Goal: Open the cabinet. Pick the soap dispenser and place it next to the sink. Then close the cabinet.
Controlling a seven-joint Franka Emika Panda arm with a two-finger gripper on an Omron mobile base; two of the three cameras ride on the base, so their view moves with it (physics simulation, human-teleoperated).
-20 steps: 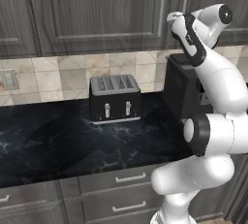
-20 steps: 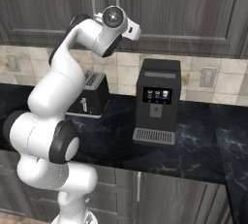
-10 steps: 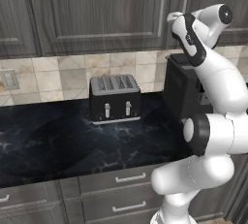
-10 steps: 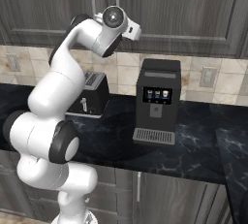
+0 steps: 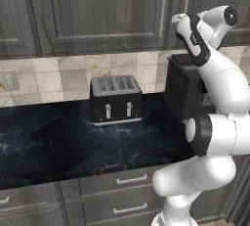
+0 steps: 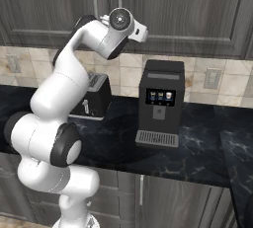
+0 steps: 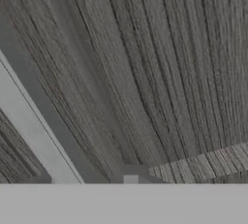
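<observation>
Cabinet (image 5: 102,14) doors are seen closed above the counter, with the two long silver bar handles (image 5: 175,1) meeting at the middle. The arm is raised to the lower end of the right-hand handle, and the gripper (image 5: 178,19) is held against the cabinet front there. The fingers are pressed nearly together; whether the handle is pinched between them cannot be told. In the hand view, dark wood grain and a pale bar (image 7: 34,133) running diagonally are seen close up. A black toaster (image 5: 115,99) and a black coffee machine (image 6: 159,104) are set on the dark marble counter (image 5: 73,142) below, against the tiled backsplash (image 5: 58,76).
</observation>
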